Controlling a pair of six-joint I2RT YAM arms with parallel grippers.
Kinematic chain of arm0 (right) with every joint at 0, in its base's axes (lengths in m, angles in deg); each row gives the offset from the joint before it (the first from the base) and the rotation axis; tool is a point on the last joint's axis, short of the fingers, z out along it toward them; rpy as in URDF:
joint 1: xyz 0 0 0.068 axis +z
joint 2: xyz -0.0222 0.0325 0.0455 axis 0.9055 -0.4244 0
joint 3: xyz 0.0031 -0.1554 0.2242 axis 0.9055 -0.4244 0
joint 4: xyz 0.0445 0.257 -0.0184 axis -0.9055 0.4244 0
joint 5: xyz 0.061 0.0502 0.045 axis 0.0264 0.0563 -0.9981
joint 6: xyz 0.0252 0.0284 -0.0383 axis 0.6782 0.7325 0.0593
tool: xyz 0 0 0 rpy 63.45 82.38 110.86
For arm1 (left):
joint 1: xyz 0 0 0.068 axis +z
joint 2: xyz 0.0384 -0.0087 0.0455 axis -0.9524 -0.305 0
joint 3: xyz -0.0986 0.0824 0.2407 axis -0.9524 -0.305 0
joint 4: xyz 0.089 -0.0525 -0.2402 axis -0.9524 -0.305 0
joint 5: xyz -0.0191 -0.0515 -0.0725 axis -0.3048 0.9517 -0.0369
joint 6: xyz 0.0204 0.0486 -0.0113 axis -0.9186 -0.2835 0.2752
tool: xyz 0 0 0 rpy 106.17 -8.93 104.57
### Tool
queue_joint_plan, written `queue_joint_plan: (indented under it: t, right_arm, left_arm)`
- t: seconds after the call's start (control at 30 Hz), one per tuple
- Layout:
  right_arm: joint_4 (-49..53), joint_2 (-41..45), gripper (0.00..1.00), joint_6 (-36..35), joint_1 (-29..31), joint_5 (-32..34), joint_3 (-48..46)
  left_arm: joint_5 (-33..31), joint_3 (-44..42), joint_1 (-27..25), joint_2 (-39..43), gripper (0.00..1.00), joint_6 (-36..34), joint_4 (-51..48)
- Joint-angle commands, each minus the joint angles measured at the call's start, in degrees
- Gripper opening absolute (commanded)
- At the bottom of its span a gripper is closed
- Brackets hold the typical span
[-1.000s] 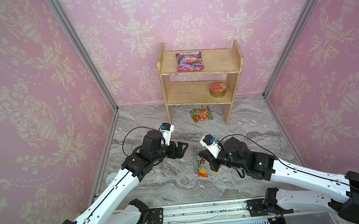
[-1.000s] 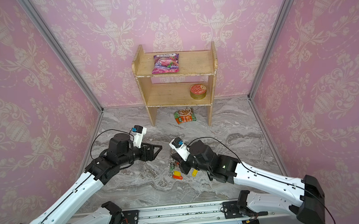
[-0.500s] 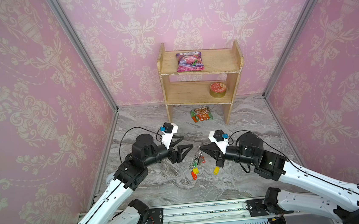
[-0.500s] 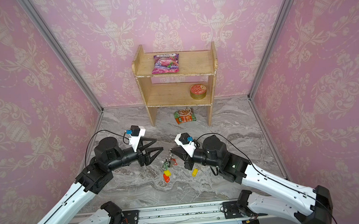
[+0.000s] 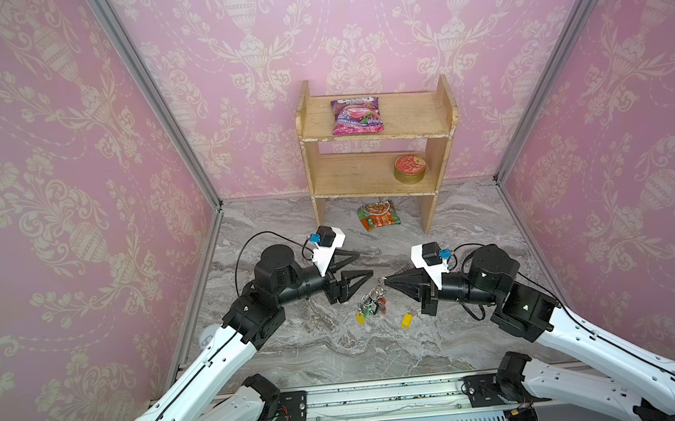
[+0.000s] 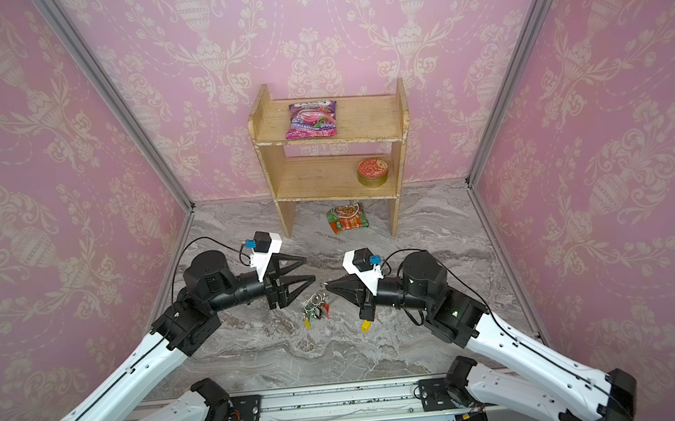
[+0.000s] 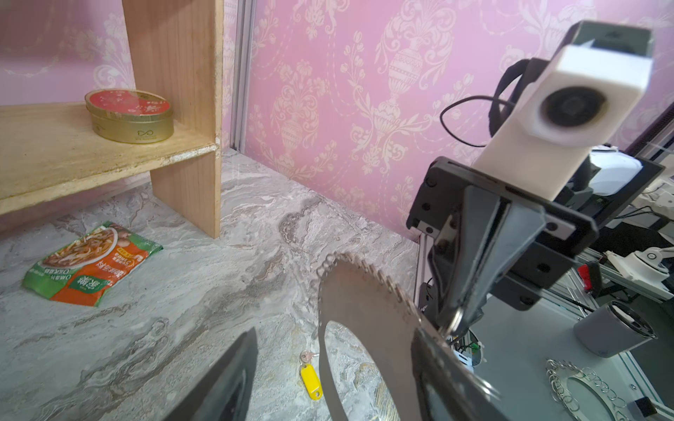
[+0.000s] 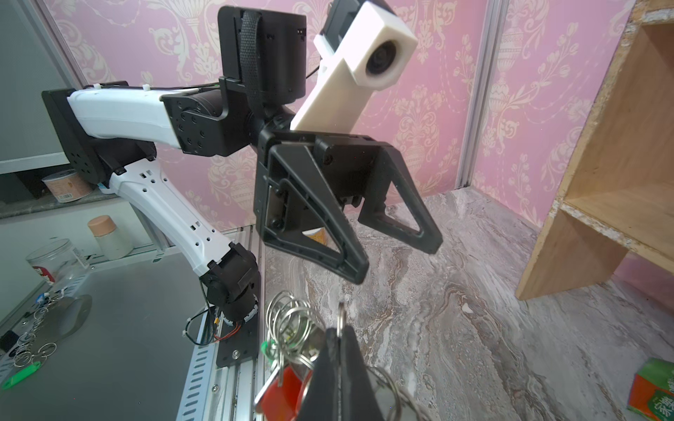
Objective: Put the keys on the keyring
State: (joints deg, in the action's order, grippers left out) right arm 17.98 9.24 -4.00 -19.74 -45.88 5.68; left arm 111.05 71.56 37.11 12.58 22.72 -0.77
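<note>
Hanging from the right jaws, which are pressed tight together, the keyring (image 7: 364, 302) is held over the middle of the bench (image 5: 339, 344). It is a flat grey band with small silver loops along its outer edge. The jaws pinch it at the rim, and a thin silver ring shows at their tips in both wrist views.

Below those tips dangles the bunch of keys (image 5: 371, 302) (image 6: 315, 307) on silver split rings, with red, green and yellow tags. I cannot tell whether the lowest tag touches the bench. One loose key (image 5: 408, 319) (image 6: 365, 325) (image 7: 310, 379) with a yellow tag lies flat on the bench at about 4 o'clock from the bunch in both top views. It is apart from the bunch and just beside the right arm (image 5: 496, 285).

The left jaws stand well apart with nothing between them, at about 11 o'clock from the bunch. They point toward 3 o'clock and the right jaws point toward 9 o'clock, so the two sets of tips are near each other but not touching.

At 12 o'clock stands a wooden shelf (image 5: 377, 133). A pink packet (image 5: 357, 115) lies on its top board. A round tin (image 5: 410, 167) with a red lid sits at the 3 o'clock end of the lower board. A green-and-orange packet (image 5: 378, 215) lies on the bench under the shelf.
</note>
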Motion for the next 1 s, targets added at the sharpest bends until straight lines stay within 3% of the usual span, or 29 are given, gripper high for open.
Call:
queue_joint_plan:
  t: [0.0, 0.97]
  right_arm:
    - [-0.96, 1.44, 0.0, 0.94, -0.75, -1.75, 0.58]
    - [-5.51, -1.92, 0.0, 5.83, -3.22, -8.31, 2.92]
  left_arm:
    - [4.37, 1.76, -0.79, 0.39, 0.67, -0.11, 3.4]
    - [4.06, 2.22, -6.02, 0.64, 0.38, -6.03, -0.81]
